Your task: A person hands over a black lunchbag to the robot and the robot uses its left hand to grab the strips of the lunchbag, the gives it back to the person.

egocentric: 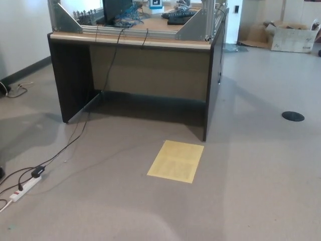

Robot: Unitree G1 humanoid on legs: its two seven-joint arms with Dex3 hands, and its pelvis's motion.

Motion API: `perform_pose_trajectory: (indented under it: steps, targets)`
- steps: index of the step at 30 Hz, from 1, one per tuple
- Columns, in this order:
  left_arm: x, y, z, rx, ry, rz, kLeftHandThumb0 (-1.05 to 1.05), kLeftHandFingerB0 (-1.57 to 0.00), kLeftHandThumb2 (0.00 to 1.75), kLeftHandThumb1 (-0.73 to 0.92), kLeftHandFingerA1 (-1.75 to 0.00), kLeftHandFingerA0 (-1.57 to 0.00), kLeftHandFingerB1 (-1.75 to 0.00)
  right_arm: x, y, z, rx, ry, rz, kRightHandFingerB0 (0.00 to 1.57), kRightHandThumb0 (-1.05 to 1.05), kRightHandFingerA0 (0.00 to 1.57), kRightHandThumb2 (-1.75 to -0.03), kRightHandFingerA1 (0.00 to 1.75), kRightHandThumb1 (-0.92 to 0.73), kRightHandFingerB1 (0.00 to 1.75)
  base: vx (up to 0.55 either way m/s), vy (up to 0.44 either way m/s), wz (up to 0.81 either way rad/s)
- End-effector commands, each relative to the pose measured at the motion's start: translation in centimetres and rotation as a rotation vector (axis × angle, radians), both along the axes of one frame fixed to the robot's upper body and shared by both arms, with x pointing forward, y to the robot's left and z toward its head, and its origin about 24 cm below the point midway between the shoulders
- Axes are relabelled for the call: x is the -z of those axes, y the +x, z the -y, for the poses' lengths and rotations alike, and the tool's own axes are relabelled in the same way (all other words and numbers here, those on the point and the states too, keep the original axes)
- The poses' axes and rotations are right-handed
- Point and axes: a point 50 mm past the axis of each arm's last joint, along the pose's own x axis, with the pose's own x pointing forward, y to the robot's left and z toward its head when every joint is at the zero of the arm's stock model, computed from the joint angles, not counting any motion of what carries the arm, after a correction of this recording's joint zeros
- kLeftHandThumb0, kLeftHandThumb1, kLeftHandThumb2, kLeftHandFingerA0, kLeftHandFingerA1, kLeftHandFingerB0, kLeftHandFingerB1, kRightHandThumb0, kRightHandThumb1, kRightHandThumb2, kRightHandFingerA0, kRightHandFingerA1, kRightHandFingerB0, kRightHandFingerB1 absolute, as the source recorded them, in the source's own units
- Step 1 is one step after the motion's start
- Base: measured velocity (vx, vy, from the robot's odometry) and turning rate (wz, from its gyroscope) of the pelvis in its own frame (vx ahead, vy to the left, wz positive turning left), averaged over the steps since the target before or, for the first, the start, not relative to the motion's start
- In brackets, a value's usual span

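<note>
grey floor [241, 201] holds a yellow sheet [176, 161] before a dark bench [135, 70]. no lunchbag, person or robot hand shows, so the hands' state can't be told; the handover looks not yet begun.

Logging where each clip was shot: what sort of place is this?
Probably a lab or workshop: a dark desk with an aluminium frame, a power strip on the floor, a cardboard box.

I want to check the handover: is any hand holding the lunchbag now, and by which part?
Nothing is seen held: no hand, person or lunchbag is in view, only a desk and a yellow sheet on the floor.
</note>
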Motion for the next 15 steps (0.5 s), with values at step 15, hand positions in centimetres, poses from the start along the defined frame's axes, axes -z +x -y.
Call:
perform_pose_trajectory:
  steps: [15]
  targets:
    - [-16.5, 5.0, -0.2, 0.293, 0.159, 0.712, -0.38, -0.21, 0.61, 0.42, -0.38, -0.28, -0.34, -4.0, 2.8, 0.1, 0.024, -0.030, 0.390, 0.17, -0.59, 0.55, -0.83, 0.58, -0.57, 0.40, 0.00, 0.000, 0.00]
